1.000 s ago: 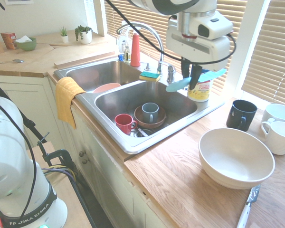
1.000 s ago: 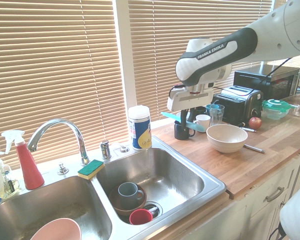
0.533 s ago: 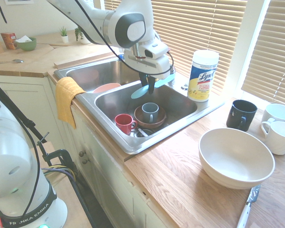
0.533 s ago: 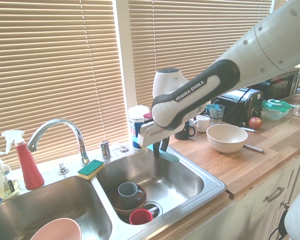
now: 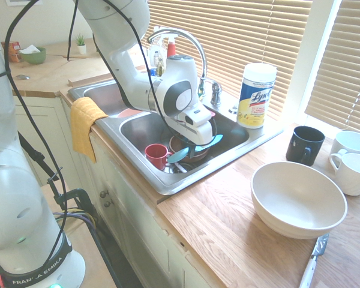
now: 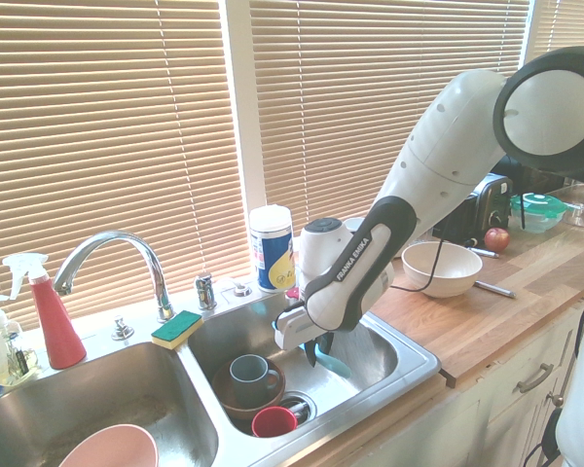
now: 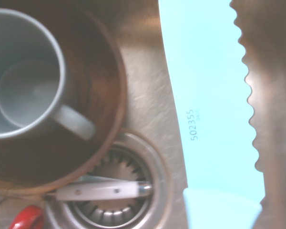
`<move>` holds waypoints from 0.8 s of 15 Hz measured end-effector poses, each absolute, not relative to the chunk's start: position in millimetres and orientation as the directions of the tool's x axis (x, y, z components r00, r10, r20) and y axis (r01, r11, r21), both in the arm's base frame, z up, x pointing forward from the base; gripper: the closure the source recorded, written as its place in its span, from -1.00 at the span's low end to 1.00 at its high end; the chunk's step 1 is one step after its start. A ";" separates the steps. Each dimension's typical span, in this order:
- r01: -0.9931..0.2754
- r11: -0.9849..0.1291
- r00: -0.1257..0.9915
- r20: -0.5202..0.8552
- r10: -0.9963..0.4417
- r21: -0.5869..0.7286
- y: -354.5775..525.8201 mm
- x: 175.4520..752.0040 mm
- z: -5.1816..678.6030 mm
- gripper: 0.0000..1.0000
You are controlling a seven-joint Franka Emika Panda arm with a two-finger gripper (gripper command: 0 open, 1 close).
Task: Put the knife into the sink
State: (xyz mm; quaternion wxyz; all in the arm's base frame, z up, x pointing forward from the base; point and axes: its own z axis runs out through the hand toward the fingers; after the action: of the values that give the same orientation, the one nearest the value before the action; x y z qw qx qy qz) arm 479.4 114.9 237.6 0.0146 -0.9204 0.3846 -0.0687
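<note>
My gripper (image 5: pixel 192 150) is down inside the right basin of the steel sink (image 5: pixel 168 180), shut on the turquoise knife (image 5: pixel 211 143). The knife lies roughly level well above the basin floor, sticking out to both sides of the fingers. From the other side, the gripper (image 6: pixel 317 352) hangs in the basin of the sink (image 6: pixel 409 375) with the knife (image 6: pixel 335 367) showing below it. Close up in the wrist view, the serrated knife blade (image 7: pixel 209 95) hovers beside the drain (image 7: pixel 117 191).
In the same basin stand a grey mug (image 6: pixel 248 373) in a brown bowl (image 7: pixel 105 95) and a red mug (image 5: pixel 158 156), with a white-handled utensil (image 7: pixel 100 190) over the drain. A wipes can (image 5: pixel 255 96), white bowl (image 5: pixel 297 198) and dark mug (image 5: pixel 305 145) stand on the counter. A yellow towel (image 5: pixel 84 123) hangs over the rim.
The arm has come from the counter side over the right basin and then dropped into it, carrying the knife down but still well above the basin floor.
</note>
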 end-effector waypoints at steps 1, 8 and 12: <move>-0.711 -0.699 0.691 0.109 -0.715 -0.078 125.2 478.3 229.0 1.00; -0.746 -0.664 0.658 0.104 -0.746 -0.050 136.6 493.8 164.5 1.00; -0.760 -0.648 0.642 0.101 -0.760 -0.039 135.2 493.9 151.9 -1.00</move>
State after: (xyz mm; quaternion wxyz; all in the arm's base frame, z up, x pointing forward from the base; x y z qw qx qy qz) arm 493.9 135.2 151.9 -0.0037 -0.9062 0.4194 -0.0541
